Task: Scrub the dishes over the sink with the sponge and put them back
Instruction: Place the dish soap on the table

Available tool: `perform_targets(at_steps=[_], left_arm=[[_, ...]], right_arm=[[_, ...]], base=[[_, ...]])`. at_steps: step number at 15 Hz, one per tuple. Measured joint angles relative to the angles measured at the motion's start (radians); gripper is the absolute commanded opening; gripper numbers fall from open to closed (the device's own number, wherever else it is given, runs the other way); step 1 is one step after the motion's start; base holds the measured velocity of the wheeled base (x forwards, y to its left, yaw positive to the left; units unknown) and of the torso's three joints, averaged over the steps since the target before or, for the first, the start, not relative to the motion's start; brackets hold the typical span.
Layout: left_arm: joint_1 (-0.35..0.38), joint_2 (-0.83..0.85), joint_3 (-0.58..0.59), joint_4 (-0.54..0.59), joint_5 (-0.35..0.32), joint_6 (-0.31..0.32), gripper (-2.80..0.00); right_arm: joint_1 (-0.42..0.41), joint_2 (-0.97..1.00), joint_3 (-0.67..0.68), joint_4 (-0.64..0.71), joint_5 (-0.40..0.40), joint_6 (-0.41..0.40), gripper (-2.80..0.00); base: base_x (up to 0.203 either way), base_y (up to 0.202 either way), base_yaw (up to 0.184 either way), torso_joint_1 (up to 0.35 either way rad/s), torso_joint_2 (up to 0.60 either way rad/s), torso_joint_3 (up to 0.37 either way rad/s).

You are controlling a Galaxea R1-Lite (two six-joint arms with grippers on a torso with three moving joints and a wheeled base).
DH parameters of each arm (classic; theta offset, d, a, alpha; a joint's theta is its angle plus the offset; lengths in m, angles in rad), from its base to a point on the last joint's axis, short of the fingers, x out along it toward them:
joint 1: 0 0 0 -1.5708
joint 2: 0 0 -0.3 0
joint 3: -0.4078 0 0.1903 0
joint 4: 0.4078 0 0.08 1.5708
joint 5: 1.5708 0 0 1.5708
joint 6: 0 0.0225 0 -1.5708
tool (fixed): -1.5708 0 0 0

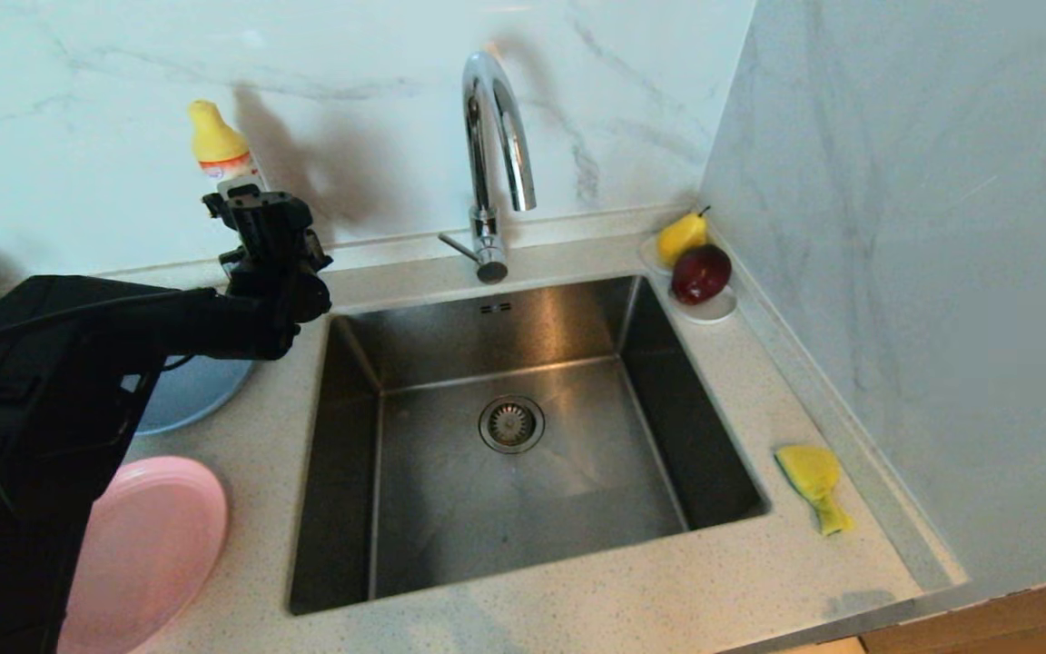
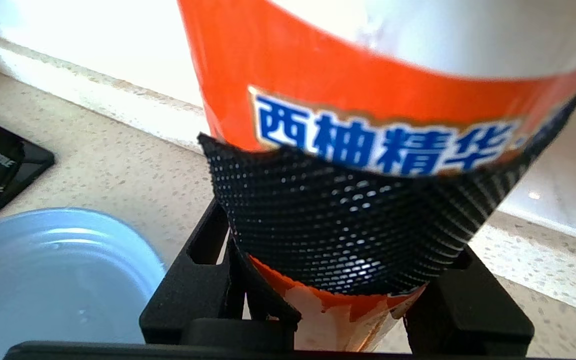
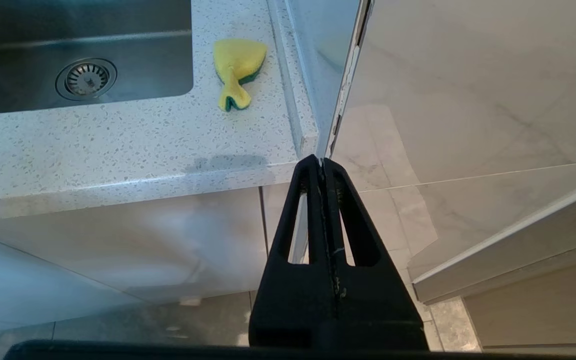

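Note:
My left gripper [image 1: 251, 207] is at the back of the counter, left of the sink [image 1: 450, 518], and is shut on a dish-soap bottle [image 1: 219, 150] with a yellow cap. In the left wrist view the black fingers [image 2: 203, 260] press both sides of the bottle's orange label [image 2: 348, 75], which has a black mesh band. The blue plate [image 1: 187, 392] [image 2: 43, 280] lies under that arm. Nearer the front edge is the pink plate [image 1: 155, 545]. The bent yellow-green sponge [image 1: 814, 480] [image 3: 237, 70] lies right of the sink. My right gripper [image 3: 321, 162] hangs shut near the counter's front corner.
A tall chrome tap [image 1: 496, 136] arches over the basin, whose drain [image 1: 511, 423] is at its centre. A yellow pear [image 1: 682, 236] and a red apple [image 1: 701, 272] sit on a white saucer [image 1: 715, 312] in the back right corner. A wall runs along the right side.

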Motion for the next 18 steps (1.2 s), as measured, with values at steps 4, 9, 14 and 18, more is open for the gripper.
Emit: perform_targets(at_steps=[4, 9, 14, 18], left_arm=[[-0.009, 0.037, -0.018, 0.0, 0.001, 0.004, -2.8], [-0.011, 0.067, -0.025, -0.017, 0.004, 0.004, -2.8], [-0.005, 0.076, -0.03, -0.028, 0.0, 0.005, -2.8], [-0.003, 0.085, -0.032, -0.038, 0.0, -0.004, -2.8]], right_arm=[[0.0, 0.0, 0.0, 0.0, 0.0, 0.0, -2.8], [0.0, 0.0, 0.0, 0.0, 0.0, 0.0, -2.8], [0.0, 0.0, 0.0, 0.0, 0.0, 0.0, -2.8], [0.0, 0.0, 0.0, 0.0, 0.0, 0.0, -2.8]], base=[[0.0, 0.0, 0.0, 0.0, 0.0, 0.0], [0.0, 0.0, 0.0, 0.0, 0.0, 0.0], [0.0, 0.0, 0.0, 0.0, 0.0, 0.0], [0.0, 0.0, 0.0, 0.0, 0.0, 0.0]])
